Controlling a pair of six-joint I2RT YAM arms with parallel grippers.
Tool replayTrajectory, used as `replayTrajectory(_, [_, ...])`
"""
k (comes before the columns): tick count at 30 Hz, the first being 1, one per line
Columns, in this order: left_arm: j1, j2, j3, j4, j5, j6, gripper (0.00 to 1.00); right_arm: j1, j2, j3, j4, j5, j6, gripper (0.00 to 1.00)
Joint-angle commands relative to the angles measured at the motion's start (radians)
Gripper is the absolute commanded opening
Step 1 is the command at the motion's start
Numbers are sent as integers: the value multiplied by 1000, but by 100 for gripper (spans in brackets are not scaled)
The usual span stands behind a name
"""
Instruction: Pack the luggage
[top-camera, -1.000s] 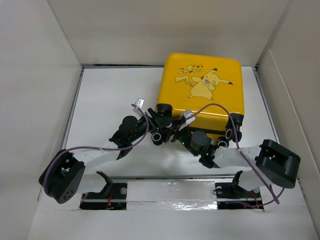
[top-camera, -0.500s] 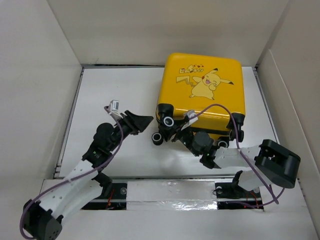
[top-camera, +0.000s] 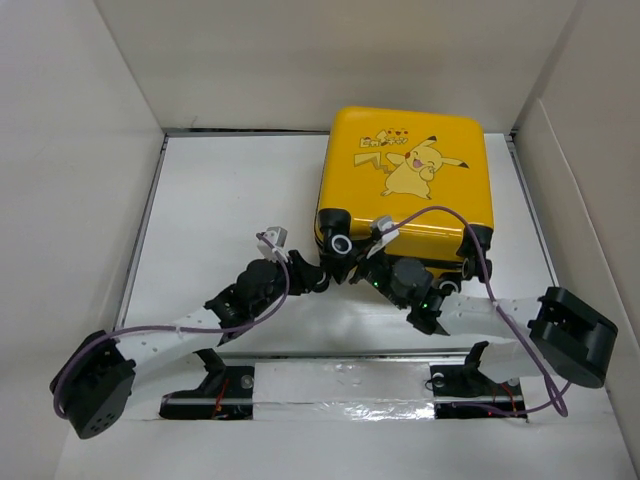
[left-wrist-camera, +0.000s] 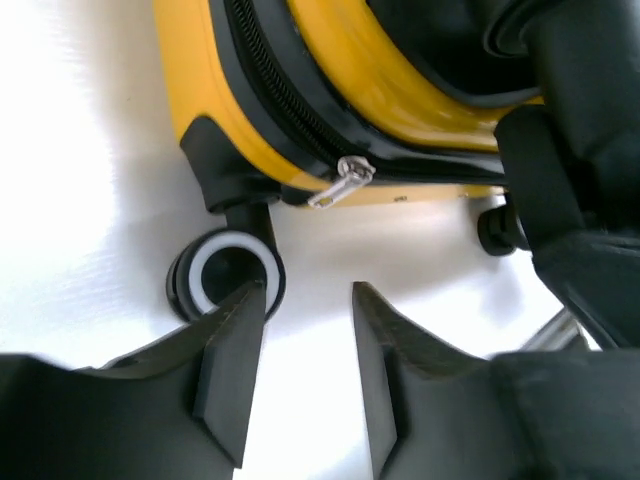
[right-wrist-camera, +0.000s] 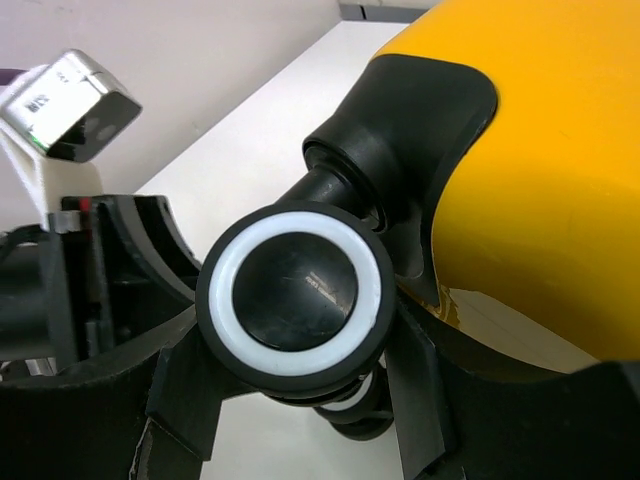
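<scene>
White table (top-camera: 230, 190) carries the luggage (top-camera: 405, 170) near its far right corner, right tool (top-camera: 348, 255) clasping a wheel (right-wrist-camera: 295, 300), while the left tool (left-wrist-camera: 308, 292), just swung back, hangs parted and empty near the zipper pull (left-wrist-camera: 342, 182), probably to zip.

1. Left arm (top-camera: 180, 325) lies low, elbow far left; left gripper (top-camera: 318, 278) (left-wrist-camera: 305, 300) points right, jaws partly apart, nothing between.
2. Right arm (top-camera: 490, 310) sweeps in from the right; right gripper (top-camera: 350, 262) (right-wrist-camera: 298, 400) holds its jaws wide.
3. The two grippers sit nearly tip to tip.
</scene>
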Motion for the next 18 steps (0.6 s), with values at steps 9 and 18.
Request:
replayTrajectory(9, [-42, 241, 88, 380, -97, 86, 43, -39, -109, 115, -78, -28, 31, 0])
replayTrajectory(18, [-52, 344, 116, 477, -86, 89, 40, -39, -96, 127, -67, -71, 43, 0])
